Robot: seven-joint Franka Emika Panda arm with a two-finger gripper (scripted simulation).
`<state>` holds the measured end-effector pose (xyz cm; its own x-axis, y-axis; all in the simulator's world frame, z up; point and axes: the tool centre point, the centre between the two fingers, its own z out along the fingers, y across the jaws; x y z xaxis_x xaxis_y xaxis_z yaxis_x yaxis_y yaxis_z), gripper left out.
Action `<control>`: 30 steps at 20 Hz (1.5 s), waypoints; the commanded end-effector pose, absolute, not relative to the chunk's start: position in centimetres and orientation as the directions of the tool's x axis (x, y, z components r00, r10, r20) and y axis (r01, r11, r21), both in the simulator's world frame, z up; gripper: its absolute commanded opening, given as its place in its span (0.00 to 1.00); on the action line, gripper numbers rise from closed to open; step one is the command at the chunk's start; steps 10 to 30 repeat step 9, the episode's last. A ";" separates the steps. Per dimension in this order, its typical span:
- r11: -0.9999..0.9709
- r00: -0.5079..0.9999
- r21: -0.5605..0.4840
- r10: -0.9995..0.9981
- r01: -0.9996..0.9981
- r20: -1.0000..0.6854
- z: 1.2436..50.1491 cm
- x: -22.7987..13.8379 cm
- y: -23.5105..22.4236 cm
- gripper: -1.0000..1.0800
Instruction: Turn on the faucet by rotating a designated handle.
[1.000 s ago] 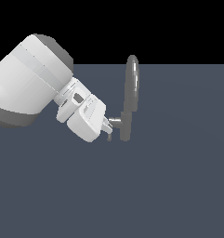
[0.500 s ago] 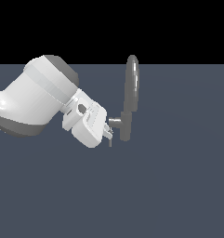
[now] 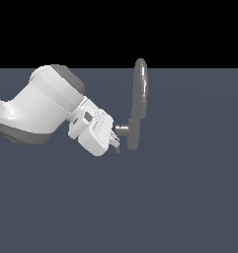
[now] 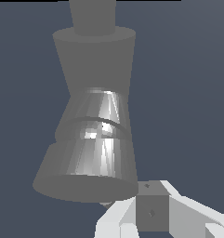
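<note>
On the exterior view's left, the big white arm (image 3: 41,106) reaches in low and slanted toward the middle of the scene, a pose that looks chosen to bring its tip in sideways at the height of the lever rather than from above. The flat grey-blue surface (image 3: 189,197) spreads under everything and carries only the fixture.

Right of the arm, near the centre, stands the faucet (image 3: 135,111), with its tall narrow arched spout rising upward and its short body below. In the wrist view the faucet (image 4: 92,135) fills about a third of the frame, left of centre, as stacked glossy grey cones, so the camera sits very near it.

From the body a short horizontal stub juts toward the arm: this is the handle (image 3: 123,129), its slim bar pointing down beside the body. The gripper (image 3: 114,142) sits right at that stub, touching or just beside it, which suits a push to swing the lever round. Whether the fingers (image 4: 132,218) are spread or closed cannot be told from either view.

No containers appear anywhere in the scene.
</note>
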<state>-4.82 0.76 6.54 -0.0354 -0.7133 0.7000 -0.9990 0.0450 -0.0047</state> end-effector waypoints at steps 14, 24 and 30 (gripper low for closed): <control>0.045 -0.007 0.036 -0.707 -0.998 0.707 2.6 -3.8 0.4 0.00; 0.045 -0.007 0.036 -0.707 -0.998 0.707 2.6 -3.8 0.4 0.00; 0.045 -0.007 0.036 -0.707 -0.998 0.707 2.6 -3.8 0.4 0.00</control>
